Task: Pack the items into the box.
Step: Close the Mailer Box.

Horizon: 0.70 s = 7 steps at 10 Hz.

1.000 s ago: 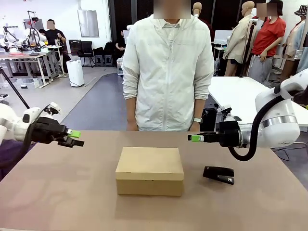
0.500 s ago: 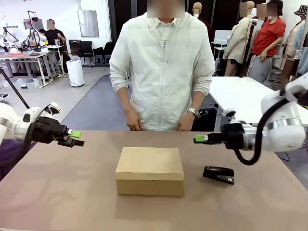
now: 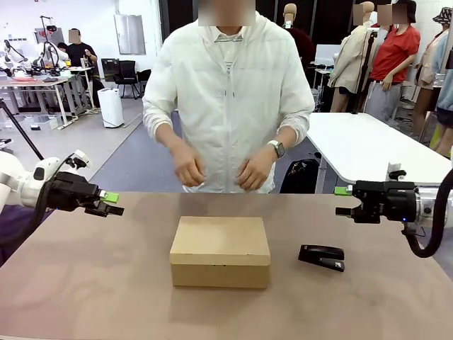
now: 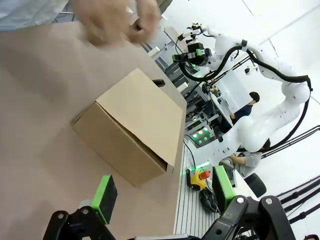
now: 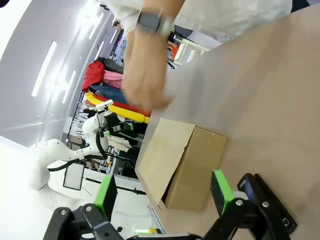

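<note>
I am a two-armed robot at a brown table point(image 3: 85, 283), facing a person in a white jacket who stands at the far side. The cardboard box point(image 3: 220, 251) sits closed near the middle of the table, its flap lid down, between my two arms. My left gripper point(image 3: 112, 203) hovers above the table's left side, well apart from the box, its green-padded fingers spread and holding nothing; from its wrist camera the box point(image 4: 134, 125) lies ahead at a tilt. My right gripper point(image 3: 343, 200) hangs above the right side, also released and empty, with the box point(image 5: 180, 161) ahead of its fingers in its wrist camera. A black stapler point(image 3: 322, 256) lies on the table to the right of the box, below my right gripper and apart from it. The person's two hands point(image 3: 221, 168) are raised together above the far edge, beyond the box; I cannot tell whether they hold anything.
</note>
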Available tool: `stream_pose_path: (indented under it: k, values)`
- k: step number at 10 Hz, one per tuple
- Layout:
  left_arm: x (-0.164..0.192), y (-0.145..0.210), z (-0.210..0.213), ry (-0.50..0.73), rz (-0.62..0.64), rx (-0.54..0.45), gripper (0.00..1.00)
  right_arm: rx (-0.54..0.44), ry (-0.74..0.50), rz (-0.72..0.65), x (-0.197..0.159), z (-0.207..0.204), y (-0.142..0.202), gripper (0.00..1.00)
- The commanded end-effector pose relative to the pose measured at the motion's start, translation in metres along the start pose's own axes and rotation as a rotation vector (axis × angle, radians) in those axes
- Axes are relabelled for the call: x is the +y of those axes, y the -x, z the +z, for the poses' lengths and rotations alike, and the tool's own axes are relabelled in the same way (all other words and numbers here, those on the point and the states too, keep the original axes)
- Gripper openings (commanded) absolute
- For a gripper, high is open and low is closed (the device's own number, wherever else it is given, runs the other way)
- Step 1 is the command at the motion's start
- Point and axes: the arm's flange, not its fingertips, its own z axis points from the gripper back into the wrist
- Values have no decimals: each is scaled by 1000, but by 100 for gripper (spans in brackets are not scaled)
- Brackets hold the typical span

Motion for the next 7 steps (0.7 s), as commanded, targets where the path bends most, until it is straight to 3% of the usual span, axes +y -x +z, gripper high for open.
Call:
stream_pose_path:
  k: [1,7]
  values:
    - [-4,3,1,-3,-12,11,100,30,15,10,-14,-9,6,100]
    - [-4,3,1,-3,-12,11,100,30,15,10,-14,-9,6,100]
